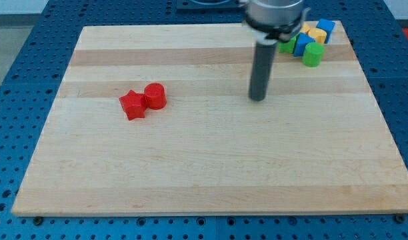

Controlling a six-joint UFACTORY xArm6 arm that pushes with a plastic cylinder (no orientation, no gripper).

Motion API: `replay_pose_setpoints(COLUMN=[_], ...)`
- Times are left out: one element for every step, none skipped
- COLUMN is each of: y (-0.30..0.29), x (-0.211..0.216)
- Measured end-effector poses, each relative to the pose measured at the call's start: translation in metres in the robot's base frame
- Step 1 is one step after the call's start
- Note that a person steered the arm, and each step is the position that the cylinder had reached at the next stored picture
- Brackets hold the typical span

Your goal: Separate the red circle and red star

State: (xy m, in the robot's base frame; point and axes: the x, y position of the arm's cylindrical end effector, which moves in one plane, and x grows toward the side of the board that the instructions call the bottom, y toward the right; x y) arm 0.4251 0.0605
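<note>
The red star (132, 105) and the red circle (155, 96) lie touching each other on the left part of the wooden board (211, 167), the star at the view's left and slightly lower. My tip (257, 99) rests on the board well to the right of the red circle, about a quarter of the board's width away, touching no block.
A cluster of blocks sits at the board's top right corner: a green cylinder (313, 55), a blue block (303, 44), another blue block (325, 29), a yellow block (315, 34) and a green block (287, 45) partly hidden behind the rod.
</note>
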Motion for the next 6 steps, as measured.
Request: replay_pose_setpoints(y=[-0.05,-0.101,-0.142,-0.172,-0.185,-0.185], x=[0.025,0.036,0.038,0.037,0.026,0.008])
